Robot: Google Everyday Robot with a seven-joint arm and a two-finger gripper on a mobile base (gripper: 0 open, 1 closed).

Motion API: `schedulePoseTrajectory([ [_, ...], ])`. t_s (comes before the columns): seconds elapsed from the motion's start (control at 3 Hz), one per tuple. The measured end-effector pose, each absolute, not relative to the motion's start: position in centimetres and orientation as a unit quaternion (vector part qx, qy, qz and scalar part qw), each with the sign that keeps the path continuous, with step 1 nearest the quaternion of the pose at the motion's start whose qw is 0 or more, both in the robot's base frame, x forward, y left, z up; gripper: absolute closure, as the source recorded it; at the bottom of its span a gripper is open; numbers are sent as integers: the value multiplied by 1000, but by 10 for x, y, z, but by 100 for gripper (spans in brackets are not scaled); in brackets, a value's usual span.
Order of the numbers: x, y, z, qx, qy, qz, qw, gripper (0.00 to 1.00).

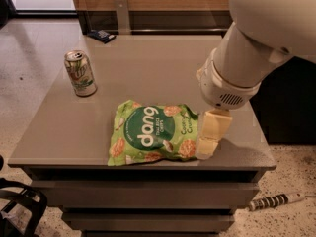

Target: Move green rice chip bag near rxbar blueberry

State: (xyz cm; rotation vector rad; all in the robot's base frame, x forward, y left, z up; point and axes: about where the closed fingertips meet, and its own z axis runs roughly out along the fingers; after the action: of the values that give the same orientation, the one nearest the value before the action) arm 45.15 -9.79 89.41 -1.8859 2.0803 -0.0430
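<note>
Green rice chip bag [154, 132] reads "dang"; jaws low at its edge.

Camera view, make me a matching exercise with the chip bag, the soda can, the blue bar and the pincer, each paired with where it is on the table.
1. green rice chip bag
2. soda can
3. rxbar blueberry
4. pincer

A. far back edge of the table
B. front of the table, lying flat
C. at the bag's right end
D. left side, standing upright

Pairs: 1-B, 2-D, 3-A, 4-C
</note>
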Motion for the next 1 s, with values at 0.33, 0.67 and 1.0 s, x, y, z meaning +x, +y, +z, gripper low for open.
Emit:
schedulePoseTrajectory([
  [0.33,460,-77,874,-671,721,8,175,0],
  [0.67,460,-59,862,-675,713,32,189,0],
  [1.0,455,-42,851,-679,705,51,196,0],
])
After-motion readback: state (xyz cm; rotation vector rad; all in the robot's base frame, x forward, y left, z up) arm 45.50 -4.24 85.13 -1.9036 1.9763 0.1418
